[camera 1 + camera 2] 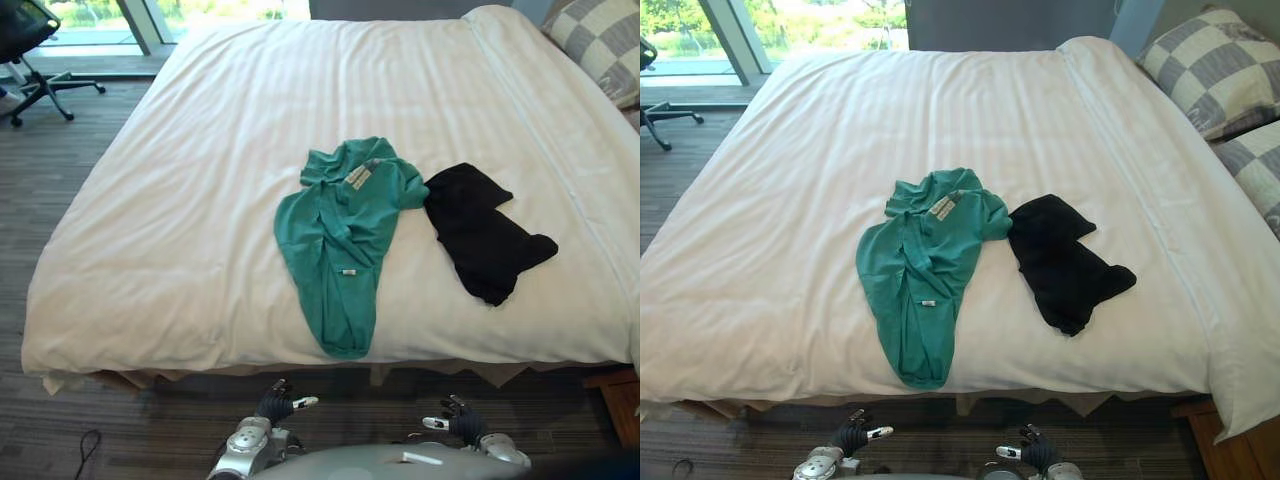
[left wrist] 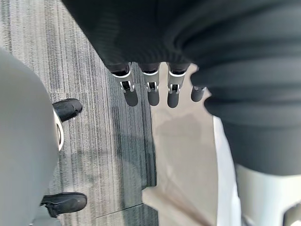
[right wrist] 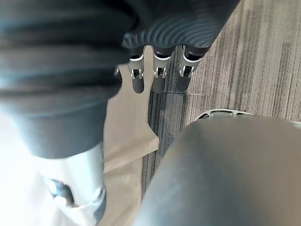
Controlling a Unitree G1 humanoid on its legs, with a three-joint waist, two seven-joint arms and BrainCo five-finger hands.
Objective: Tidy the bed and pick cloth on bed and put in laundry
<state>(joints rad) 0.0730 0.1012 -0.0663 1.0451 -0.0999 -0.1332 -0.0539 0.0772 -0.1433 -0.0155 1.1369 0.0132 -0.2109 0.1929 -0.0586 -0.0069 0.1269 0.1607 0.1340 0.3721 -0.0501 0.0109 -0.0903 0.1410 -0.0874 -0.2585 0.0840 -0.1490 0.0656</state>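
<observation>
Bed [image 1: 200, 200]: a wide mattress under a smooth white striped cover, its near edge just ahead of both hands.
Floor [image 1: 60, 180]: dark striped carpet running along the bed's left side and under its near edge.
Green shirt [image 1: 335, 240]: lies crumpled in the middle of the cover, its long tail reaching towards the near edge, small tags showing on it.
Black garment [image 1: 480, 235]: lies bunched on the cover to the right of the green shirt, touching it at the sleeve.
Checked pillows [image 1: 1215, 70]: two, grey and cream, at the far right corner.
Office chair [image 1: 30, 50]: black, on the floor at far left.
Left hand [image 1: 275, 405]: low before the bed, fingers [image 2: 150, 92] loosely straight, holding nothing.
Right hand [image 1: 460, 420]: level with it, fingers [image 3: 159, 77] likewise relaxed and empty.
</observation>
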